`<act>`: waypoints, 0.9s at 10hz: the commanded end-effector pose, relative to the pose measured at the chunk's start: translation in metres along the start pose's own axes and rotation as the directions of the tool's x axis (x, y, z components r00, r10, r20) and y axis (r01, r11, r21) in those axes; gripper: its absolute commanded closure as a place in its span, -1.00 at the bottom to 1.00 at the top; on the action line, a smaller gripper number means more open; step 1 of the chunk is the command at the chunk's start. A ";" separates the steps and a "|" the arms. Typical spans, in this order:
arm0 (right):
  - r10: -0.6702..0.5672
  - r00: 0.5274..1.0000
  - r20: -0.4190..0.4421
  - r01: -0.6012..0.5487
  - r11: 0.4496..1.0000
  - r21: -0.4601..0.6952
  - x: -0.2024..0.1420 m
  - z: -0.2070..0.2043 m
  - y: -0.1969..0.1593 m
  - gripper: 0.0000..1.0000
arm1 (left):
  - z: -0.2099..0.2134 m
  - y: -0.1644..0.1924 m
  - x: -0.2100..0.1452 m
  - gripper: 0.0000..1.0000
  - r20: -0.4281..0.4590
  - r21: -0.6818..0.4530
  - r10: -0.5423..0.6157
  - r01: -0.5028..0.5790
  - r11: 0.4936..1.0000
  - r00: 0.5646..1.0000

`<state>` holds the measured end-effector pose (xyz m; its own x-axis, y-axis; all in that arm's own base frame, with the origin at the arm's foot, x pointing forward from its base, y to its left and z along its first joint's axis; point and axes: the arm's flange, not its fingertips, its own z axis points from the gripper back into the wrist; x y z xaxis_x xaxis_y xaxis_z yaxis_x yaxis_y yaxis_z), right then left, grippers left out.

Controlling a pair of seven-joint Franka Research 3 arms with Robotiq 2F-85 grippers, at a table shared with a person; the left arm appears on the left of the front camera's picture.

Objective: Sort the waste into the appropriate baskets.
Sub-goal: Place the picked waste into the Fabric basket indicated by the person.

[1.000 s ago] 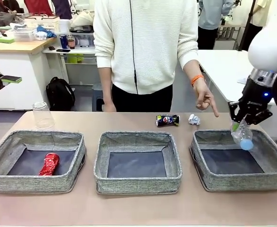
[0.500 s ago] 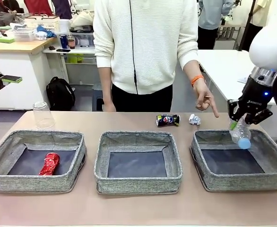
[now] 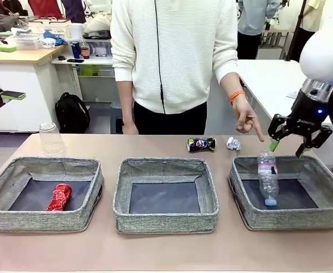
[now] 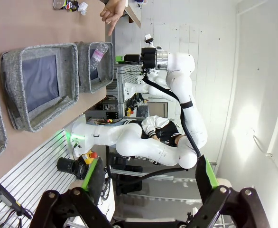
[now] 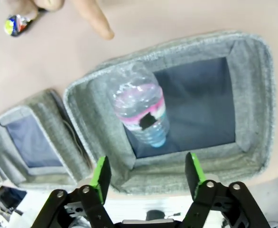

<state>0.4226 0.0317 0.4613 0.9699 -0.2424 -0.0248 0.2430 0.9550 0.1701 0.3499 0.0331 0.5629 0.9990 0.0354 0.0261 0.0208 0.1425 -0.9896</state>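
— One bottle: pointing which way?
— The clear plastic bottle [image 3: 267, 179] is just below the right jaws, inside the basket [image 3: 280, 219] beneath them. Its long axis is steep, blue cap [image 3: 270, 201] down, base toward the jaws.
— Jaws?
— Right jaws are spread wide, gripping nothing. Left jaws are wide apart, empty.

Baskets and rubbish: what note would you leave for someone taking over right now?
Left gripper: open, holding nothing.
Right gripper: open, above the right basket.
Done: bottle in the right basket; red can in the left basket.
Left: dark-blue can, paper wad and clear cup, all on the table behind the baskets.
The person's hand points down near the wad.
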 end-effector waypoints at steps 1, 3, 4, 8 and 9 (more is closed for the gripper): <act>-0.030 1.000 0.008 0.030 0.999 0.038 -0.007 -0.001 -0.003 -1.00 | 0.002 0.001 -0.002 -1.00 -0.013 0.002 -0.021 0.021 1.000 1.000; -0.022 1.000 0.005 0.022 0.999 0.042 -0.007 0.000 -0.001 -1.00 | 0.002 0.001 -0.002 -1.00 -0.013 0.002 -0.021 0.021 1.000 1.000; -0.015 1.000 -0.001 0.015 0.995 0.096 -0.008 0.003 0.000 -1.00 | 0.002 0.001 -0.002 -1.00 -0.013 0.002 -0.021 0.021 1.000 1.000; 0.217 0.963 -0.161 -0.030 0.678 0.735 -0.045 0.073 0.020 -1.00 | 0.002 0.001 -0.002 -1.00 -0.013 0.002 -0.021 0.021 1.000 1.000; 0.301 0.945 -0.131 -0.052 0.531 0.846 -0.053 0.089 0.022 -1.00 | 0.002 0.001 -0.002 -1.00 -0.013 0.002 -0.021 0.021 1.000 1.000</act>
<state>0.3787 0.0600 0.5499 0.9934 -0.0801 -0.0817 0.1140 0.6350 0.7640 0.3499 0.0330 0.5629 0.9990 0.0354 0.0262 0.0209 0.1426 -0.9896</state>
